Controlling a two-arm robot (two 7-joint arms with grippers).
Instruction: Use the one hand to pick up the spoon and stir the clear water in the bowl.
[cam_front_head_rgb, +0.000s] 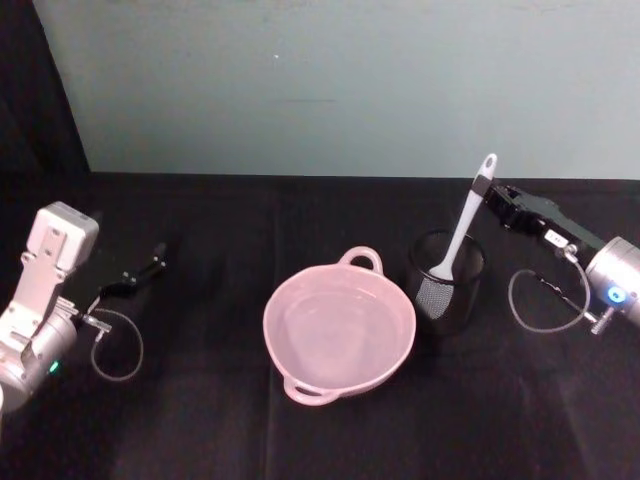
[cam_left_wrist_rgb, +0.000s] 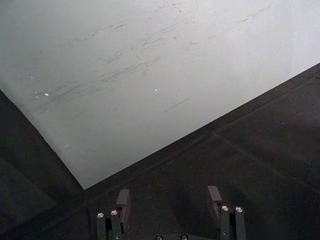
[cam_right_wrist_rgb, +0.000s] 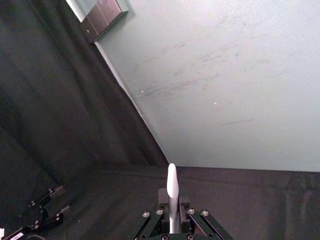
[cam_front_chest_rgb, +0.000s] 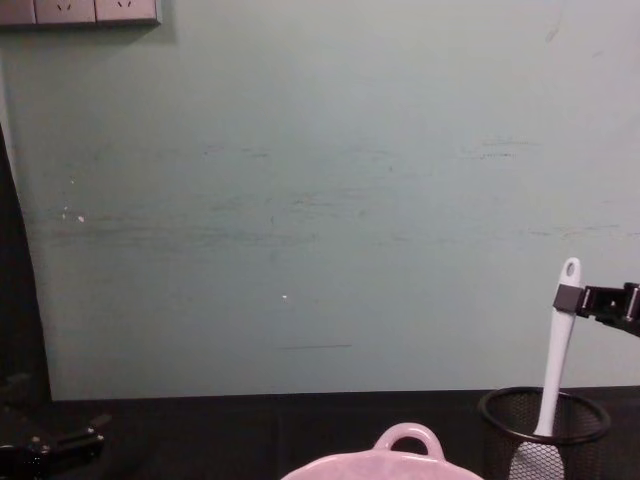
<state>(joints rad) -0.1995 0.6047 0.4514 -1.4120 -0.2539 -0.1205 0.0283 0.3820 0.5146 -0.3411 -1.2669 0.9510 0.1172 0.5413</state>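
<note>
The white spoon stands in the black wire-mesh cup, its handle leaning up and to the right. My right gripper is shut on the spoon handle just below its tip; the chest view shows the spoon with the right gripper clamped on it. In the right wrist view the spoon handle rises between the pads. The pale pink bowl with clear water sits left of the cup, and its loop handle shows in the chest view. My left gripper rests open at the far left.
A black cloth covers the table, with a pale green wall behind it. Wall sockets sit at the upper left in the chest view. Cables loop beside both wrists on the cloth.
</note>
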